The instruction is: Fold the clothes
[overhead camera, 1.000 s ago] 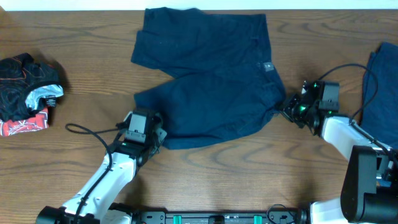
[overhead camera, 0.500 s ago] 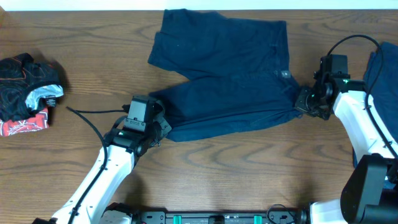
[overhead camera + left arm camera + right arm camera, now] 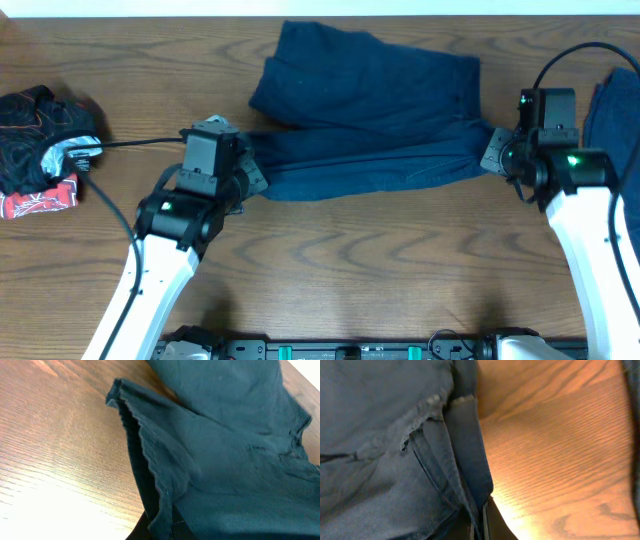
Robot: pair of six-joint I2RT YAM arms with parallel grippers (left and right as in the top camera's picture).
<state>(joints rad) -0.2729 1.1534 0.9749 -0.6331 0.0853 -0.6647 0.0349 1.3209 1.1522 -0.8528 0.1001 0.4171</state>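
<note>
Locate the dark navy shorts (image 3: 370, 100) at the middle of the table's (image 3: 350, 290) far edge. Note one leg lying flat against that edge and the nearer leg stretched into a narrow band running left to right.

Confirm the left gripper (image 3: 254, 182) at the band's left end, fingers closed tight on the leg hem. Check the left wrist view for that hem pinched at the bottom of frame. Confirm the right gripper (image 3: 492, 155) at the band's right end, fingers clamped fast on the waistband side, cloth bunched between them.

Judge progress as early: gripped at both ends and tensioned for a first fold, with no fold laid down and no crease set.

Expect as remaining work: lay the near leg over the far leg, fold again, then treat the second blue piece (image 3: 612, 110) at the right edge. Leave for later, if wanted at all, the dark crumpled bundle (image 3: 45, 135) with red and white trim at the left edge.
</note>
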